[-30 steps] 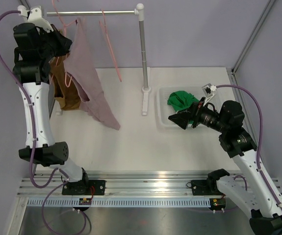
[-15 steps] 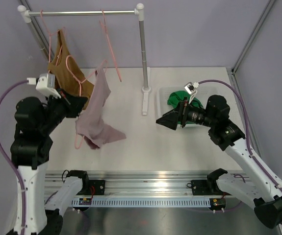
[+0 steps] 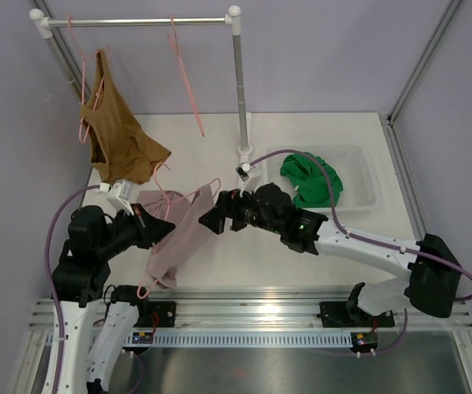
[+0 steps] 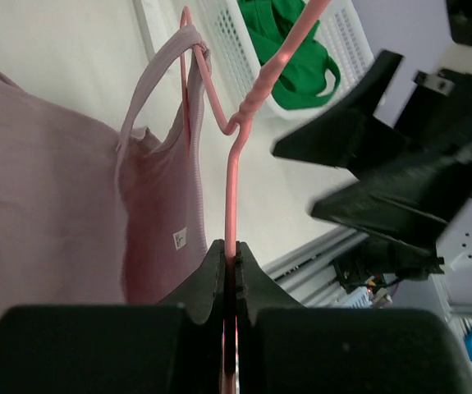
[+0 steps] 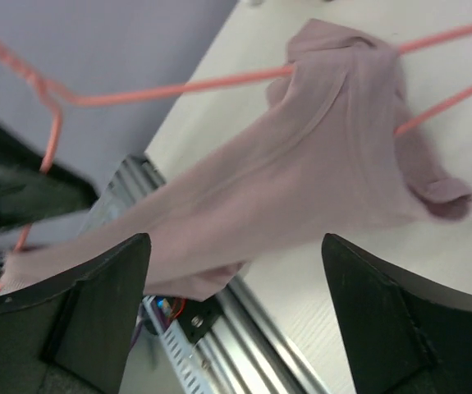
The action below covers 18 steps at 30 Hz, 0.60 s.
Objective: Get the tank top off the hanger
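Two grippers flank the mauve tank top (image 3: 176, 240), draped low over the table (image 3: 301, 258) on the pink hanger (image 4: 229, 185) that the left gripper (image 4: 230, 256) pinches; the right gripper (image 3: 212, 220), spread wide, sits just right of its strap end.

The tank top (image 3: 178, 240) is a dusty mauve, finely ribbed, with narrow straps and a small white label sewn inside. It hangs on a thin pink wire hanger (image 3: 205, 185), one strap looped over the hanger's shoulder near its outer end. The hanger is tilted well off upright, low over the near-left part of the table. Its wire is pinched between the closed fingers of the left gripper (image 4: 230, 254). The cloth sags in a long fold, and its lower end seems to rest on the tabletop.
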Each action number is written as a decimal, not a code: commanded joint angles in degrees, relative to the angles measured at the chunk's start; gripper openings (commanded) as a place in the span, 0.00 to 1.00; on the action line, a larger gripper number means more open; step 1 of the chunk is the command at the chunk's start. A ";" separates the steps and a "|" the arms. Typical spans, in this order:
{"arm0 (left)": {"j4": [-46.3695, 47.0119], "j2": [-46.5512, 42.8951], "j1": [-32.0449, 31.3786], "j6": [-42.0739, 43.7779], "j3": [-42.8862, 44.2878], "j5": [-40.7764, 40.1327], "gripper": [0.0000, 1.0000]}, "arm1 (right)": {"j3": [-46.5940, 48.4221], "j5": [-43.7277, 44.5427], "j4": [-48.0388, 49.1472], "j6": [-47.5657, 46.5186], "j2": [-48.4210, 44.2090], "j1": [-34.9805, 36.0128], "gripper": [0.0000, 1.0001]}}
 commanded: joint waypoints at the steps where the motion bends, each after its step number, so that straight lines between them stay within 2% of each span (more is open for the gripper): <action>1: 4.66 -2.03 -0.26 -1.97 -2.88 7.74 0.00 | 3.53 15.14 6.06 1.17 4.88 0.74 0.89; 10: 5.28 -3.53 -0.35 -1.89 -5.35 11.35 0.00 | 10.20 18.39 3.89 -3.22 14.20 0.74 0.78; 12: 4.84 -3.53 -0.43 -1.45 -5.08 10.30 0.00 | 11.61 20.07 2.74 -3.84 15.87 0.82 0.67; 14: 4.32 -3.62 -0.35 -1.01 -4.82 9.33 0.00 | 11.70 21.03 2.03 -4.37 16.23 0.82 0.60; 15: 4.23 -3.53 -0.35 -0.75 -4.91 9.15 0.00 | 11.62 21.21 1.94 -4.46 16.23 0.82 0.53; 17: 4.31 -3.27 -0.35 -0.48 -4.99 8.27 0.00 | 11.27 21.74 1.94 -5.07 16.32 0.74 0.46; 18: 4.31 -3.09 -0.35 -0.57 -4.99 8.27 0.00 | 11.26 21.83 1.85 -5.33 16.41 0.74 0.38</action>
